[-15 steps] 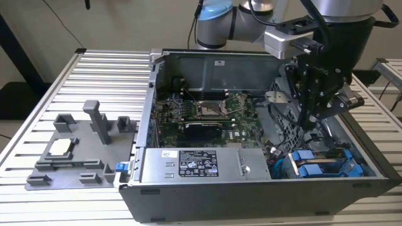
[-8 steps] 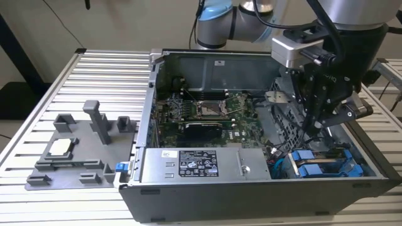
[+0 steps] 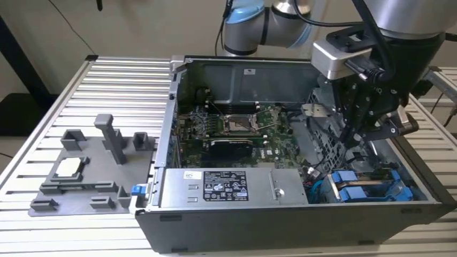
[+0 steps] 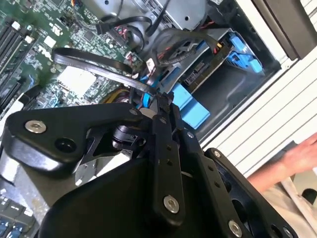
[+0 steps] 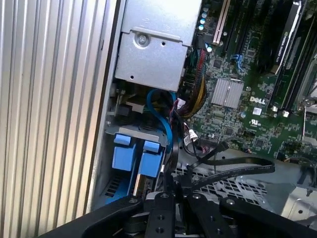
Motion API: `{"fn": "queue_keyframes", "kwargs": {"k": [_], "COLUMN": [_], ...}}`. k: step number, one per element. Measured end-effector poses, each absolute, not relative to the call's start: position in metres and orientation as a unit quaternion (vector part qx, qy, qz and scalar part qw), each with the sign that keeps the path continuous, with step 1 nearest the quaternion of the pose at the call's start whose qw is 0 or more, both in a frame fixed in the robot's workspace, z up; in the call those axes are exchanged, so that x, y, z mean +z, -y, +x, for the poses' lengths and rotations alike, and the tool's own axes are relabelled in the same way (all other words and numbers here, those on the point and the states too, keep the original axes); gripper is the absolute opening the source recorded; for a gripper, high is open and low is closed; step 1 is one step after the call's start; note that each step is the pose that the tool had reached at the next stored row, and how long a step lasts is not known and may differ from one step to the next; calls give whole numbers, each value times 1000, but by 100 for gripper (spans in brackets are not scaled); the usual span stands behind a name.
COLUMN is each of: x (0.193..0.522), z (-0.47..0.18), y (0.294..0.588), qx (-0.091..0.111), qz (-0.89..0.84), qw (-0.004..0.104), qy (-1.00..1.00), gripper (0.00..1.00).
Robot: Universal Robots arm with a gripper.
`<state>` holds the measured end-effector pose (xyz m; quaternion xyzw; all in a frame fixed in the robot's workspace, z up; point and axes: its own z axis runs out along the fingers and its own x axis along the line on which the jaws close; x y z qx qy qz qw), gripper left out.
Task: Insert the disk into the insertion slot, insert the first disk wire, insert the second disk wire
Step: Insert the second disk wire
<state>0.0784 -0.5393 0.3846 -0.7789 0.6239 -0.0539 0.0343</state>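
The gripper, fingers pressed together on a black flat wire, works over the drive bay at about four o'clock in the open computer case. The disk appears already seated in its slot; judging by the loose cable, wiring remains unfinished. Two bright blue carrier ends stand side by side, the drive's body largely hidden.

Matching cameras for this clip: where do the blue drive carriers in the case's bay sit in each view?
Exterior view: blue carriers in the open case's corner bay, at the exterior view's right.
First wrist view, beside the case wall.
Second wrist view, beyond the gripper.
Shared landmark: green motherboard.
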Motion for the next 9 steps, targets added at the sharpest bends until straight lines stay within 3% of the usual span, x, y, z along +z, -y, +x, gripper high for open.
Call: {"fn": "queue_keyframes", "kwargs": {"k": [9], "x": [385], "z": [100], "y": [540], "qx": [-14], "qz": [-781], "qw": [3], "qy": [-625], "gripper": [16]}}
